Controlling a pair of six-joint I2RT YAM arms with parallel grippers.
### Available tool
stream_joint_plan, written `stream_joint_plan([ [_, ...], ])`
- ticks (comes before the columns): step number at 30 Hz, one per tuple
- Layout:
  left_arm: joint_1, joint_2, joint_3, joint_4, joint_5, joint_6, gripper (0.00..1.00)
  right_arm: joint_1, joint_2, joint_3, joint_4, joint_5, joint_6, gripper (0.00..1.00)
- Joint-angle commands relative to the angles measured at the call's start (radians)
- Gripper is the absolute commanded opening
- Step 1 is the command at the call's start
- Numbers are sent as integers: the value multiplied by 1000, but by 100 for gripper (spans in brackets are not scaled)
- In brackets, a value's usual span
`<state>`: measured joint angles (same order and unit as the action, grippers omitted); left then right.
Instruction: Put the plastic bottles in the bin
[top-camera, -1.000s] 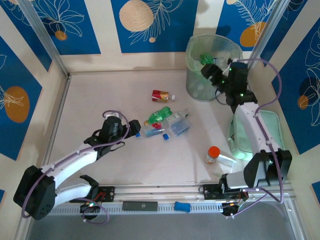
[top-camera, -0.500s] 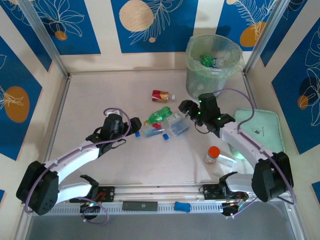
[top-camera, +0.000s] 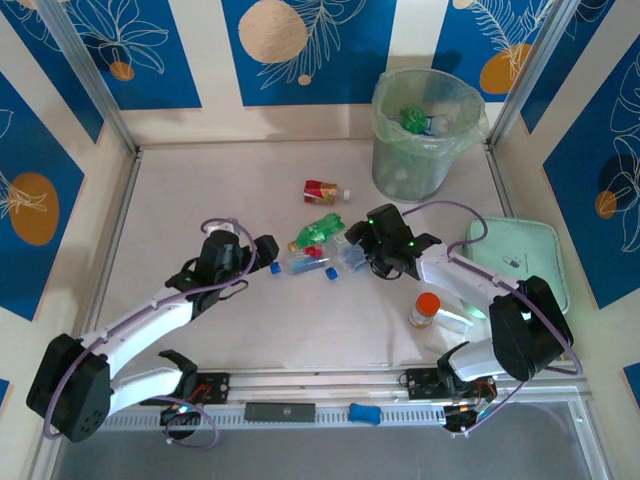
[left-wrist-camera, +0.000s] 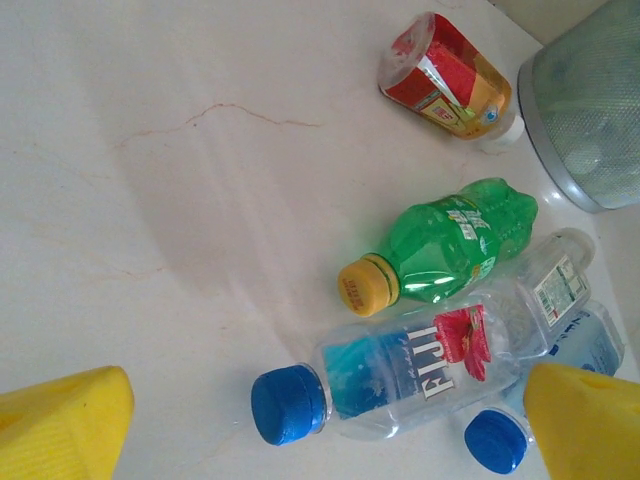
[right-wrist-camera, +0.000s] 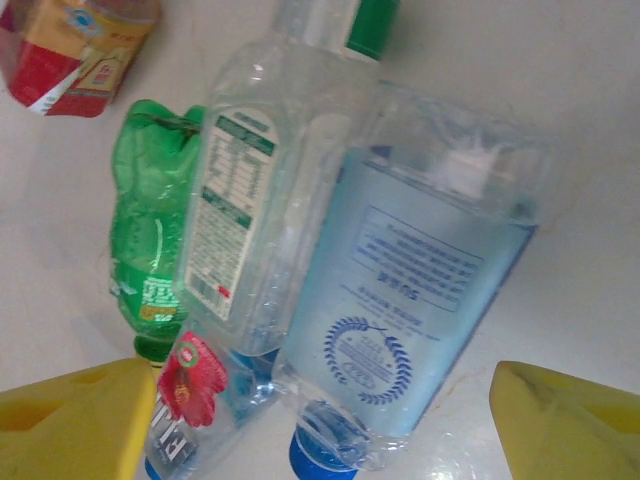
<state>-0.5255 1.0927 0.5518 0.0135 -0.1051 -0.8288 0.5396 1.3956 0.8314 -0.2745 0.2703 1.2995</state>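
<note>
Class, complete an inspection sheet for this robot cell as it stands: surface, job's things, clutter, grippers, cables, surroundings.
Surface: pale table, faint veining, no spills seen.
Job's things: bin far right, lined, with a green bottle inside. Lying on the table: red-and-gold bottle apart, then a cluster of yellow-capped green bottle, Fiji bottle, white-labelled bottle and blue-labelled bottle.
Clutter: orange-capped container; mint-green tray.
Grippers: left gripper open, by the Fiji bottle's cap; right gripper open, facing the blue-labelled bottle.
Cables: purple cables loop along both arms, off the bottles.
Surroundings: blue-and-cream patterned walls; metal frame posts.
</note>
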Motion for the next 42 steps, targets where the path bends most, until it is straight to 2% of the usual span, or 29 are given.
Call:
stream_joint_plan([
  [1, 15, 1, -3, -5, -13, 17, 100, 3, 18, -9, -16, 51, 62, 87],
  [7, 15, 28, 6, 13, 5, 12, 100, 8, 58, -11, -17, 68, 97, 87],
  [27, 18, 15, 6, -1, 7, 9, 100, 8, 214, 18, 54, 6, 115, 86],
  [37, 18, 22, 12, 0, 10, 8, 100, 6, 229, 17, 74, -6, 107, 77],
  [42, 18, 24, 11, 2, 10, 8, 100, 6, 224, 13, 77, -4, 102, 69],
])
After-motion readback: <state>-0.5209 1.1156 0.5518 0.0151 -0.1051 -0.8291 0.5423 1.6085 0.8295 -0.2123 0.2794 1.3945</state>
